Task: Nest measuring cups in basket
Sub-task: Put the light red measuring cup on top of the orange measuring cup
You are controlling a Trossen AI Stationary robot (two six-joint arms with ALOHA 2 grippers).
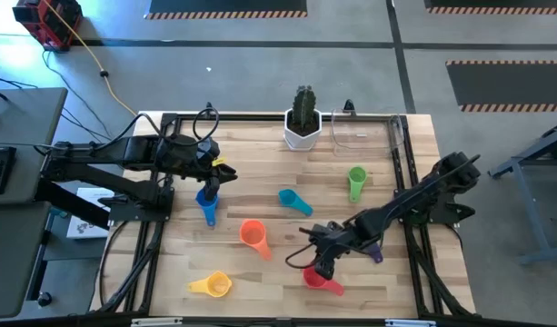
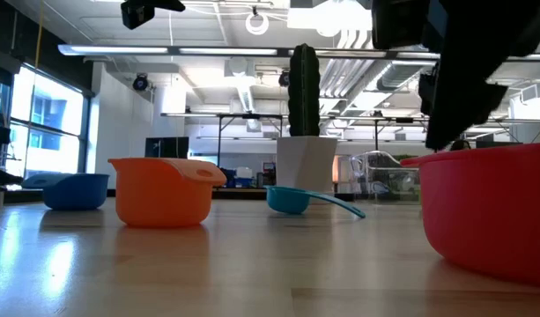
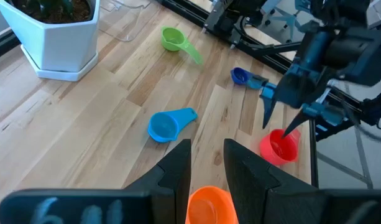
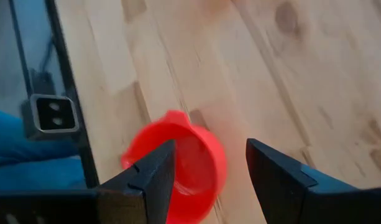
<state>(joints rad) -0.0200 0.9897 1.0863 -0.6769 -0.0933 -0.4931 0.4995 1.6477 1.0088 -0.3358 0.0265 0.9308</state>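
The red measuring cup sat upright on the bench directly beneath the right gripper, whose jaws stood open and empty; the left gripper hung with jaws parted above the blue cup. Being light, stiff, slick plastic, it would likely skid unless pinched across its thin rim

Right arm: I have it reaching in from the table's right edge, stretched diagonally toward the near middle, wrist angled down. Right gripper low over the tabletop, fingers parted with a clear gap between them, nothing clamped. Left arm: extended from the left edge, forearm roughly level, wrist bent down. Left gripper above the left part of the table, fingers close together with a narrow gap, holding nothing.
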